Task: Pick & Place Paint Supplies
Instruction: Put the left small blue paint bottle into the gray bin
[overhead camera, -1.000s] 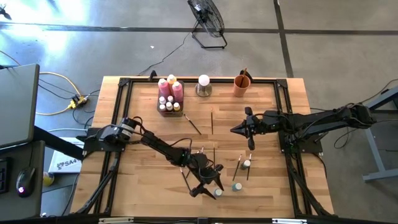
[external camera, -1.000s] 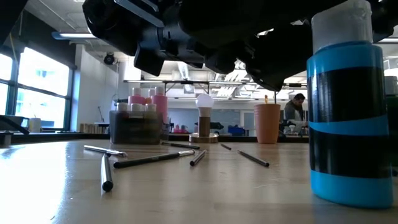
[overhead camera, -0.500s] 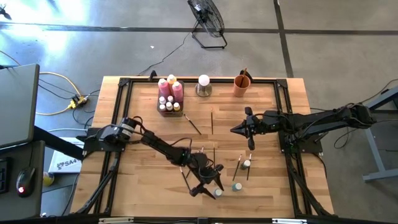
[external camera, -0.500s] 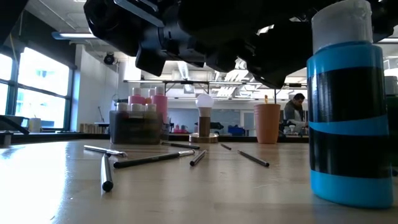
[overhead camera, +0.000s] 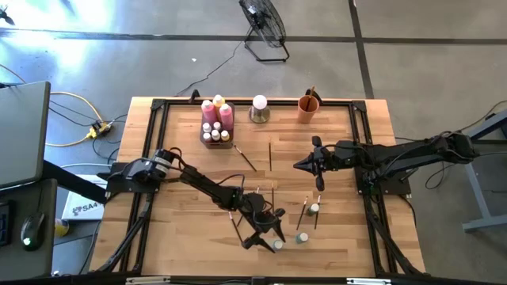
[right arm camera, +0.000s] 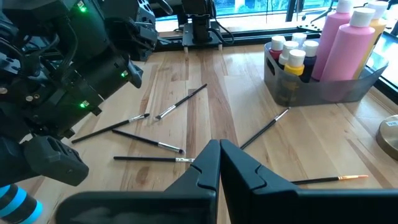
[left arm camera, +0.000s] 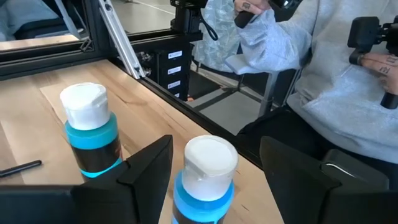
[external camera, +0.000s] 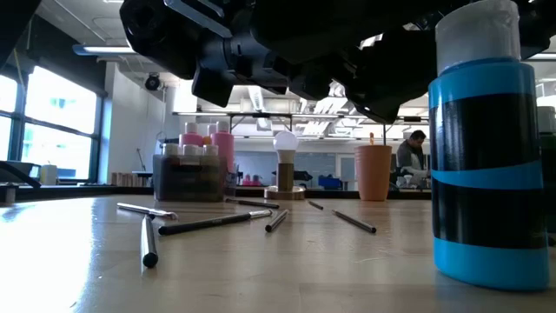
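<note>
Straddling a white-capped blue bottle (left arm camera: 204, 177), the left gripper (overhead camera: 269, 236) keeps its jaws wide, not yet closed; nothing has shifted over the past second. A second blue bottle (left arm camera: 91, 130) stands beside it on the tabletop (overhead camera: 182, 237). The right gripper (overhead camera: 318, 166), jaws closed empty, waits mid-table.

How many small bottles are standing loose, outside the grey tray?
3 bottles: one between the left gripper's open fingers, a second just beside it, a third nearer the right gripper.
</note>
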Robot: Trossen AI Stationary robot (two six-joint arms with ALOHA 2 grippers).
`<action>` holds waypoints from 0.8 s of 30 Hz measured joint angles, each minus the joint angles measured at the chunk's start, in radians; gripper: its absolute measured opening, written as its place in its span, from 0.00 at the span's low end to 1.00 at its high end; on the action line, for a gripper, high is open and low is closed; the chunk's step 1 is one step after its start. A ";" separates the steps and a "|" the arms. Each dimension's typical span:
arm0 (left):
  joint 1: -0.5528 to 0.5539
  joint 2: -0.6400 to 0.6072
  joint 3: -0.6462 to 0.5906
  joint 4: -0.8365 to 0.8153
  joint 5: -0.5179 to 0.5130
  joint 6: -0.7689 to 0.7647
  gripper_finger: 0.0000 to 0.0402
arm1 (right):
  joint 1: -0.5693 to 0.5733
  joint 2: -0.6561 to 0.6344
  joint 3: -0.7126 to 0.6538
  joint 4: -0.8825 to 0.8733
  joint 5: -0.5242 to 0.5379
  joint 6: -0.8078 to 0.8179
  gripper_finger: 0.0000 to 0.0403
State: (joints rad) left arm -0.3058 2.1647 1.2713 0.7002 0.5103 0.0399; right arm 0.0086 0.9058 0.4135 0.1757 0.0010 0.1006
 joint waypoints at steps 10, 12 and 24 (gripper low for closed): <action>-0.002 0.011 0.000 0.010 0.008 -0.010 0.60 | 0.000 0.000 0.000 0.000 0.000 0.000 0.01; -0.002 0.011 0.000 0.014 0.008 -0.008 0.60 | 0.000 0.000 0.000 0.000 0.000 0.000 0.01; -0.002 0.011 0.000 0.015 0.019 -0.010 0.50 | 0.000 0.000 0.000 0.000 0.000 0.000 0.01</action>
State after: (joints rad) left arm -0.3073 2.1761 1.2713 0.7151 0.5297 0.0304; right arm 0.0086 0.9058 0.4134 0.1757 0.0010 0.1005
